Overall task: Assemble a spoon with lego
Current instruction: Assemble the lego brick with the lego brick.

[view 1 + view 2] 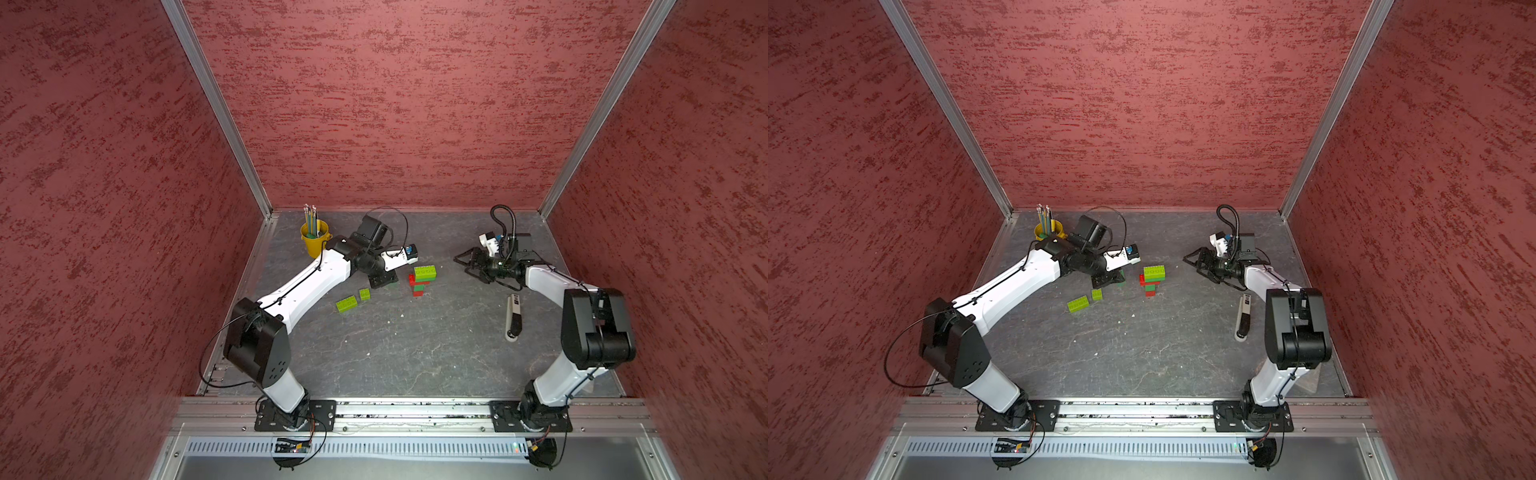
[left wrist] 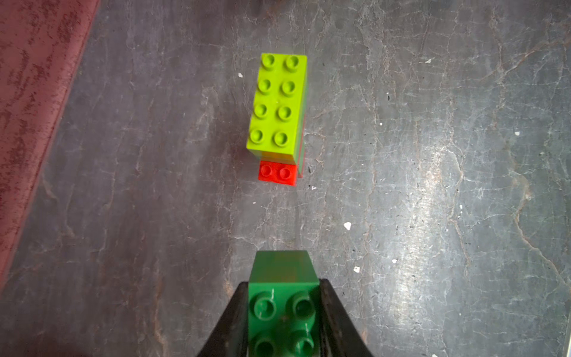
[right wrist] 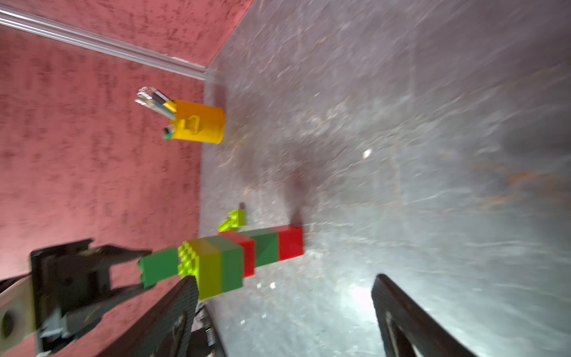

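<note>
Beside the upright, half-built spoon (image 1: 422, 280), the left gripper (image 2: 283, 290) is clamped on a dark green brick (image 2: 281, 267), near the stack but not touching it. On the stack's far side, the right gripper (image 1: 465, 266) gapes wide, holding nothing.

I see left gripper (image 2: 284, 282) clamped on dark-green brick (image 2: 282, 309), arm reaching 1 o'clock; right gripper (image 1: 460, 264) spread wide, facing 9 o'clock.

Table (image 1: 407, 353) bare across the near middle; you pass freely there. Clear lane from the dark-green brick (image 2: 282, 309) in your left gripper (image 2: 284, 282) to the brick stack (image 2: 279, 117). Open gap from stack to right gripper (image 1: 460, 264). Obstacles: oblong lime brick (image 1: 347, 304), small lime brick (image 1: 365, 294), yellow bucket (image 1: 314, 243), white-and-black tool (image 1: 513, 318) beside your right arm (image 1: 548, 278).
</note>
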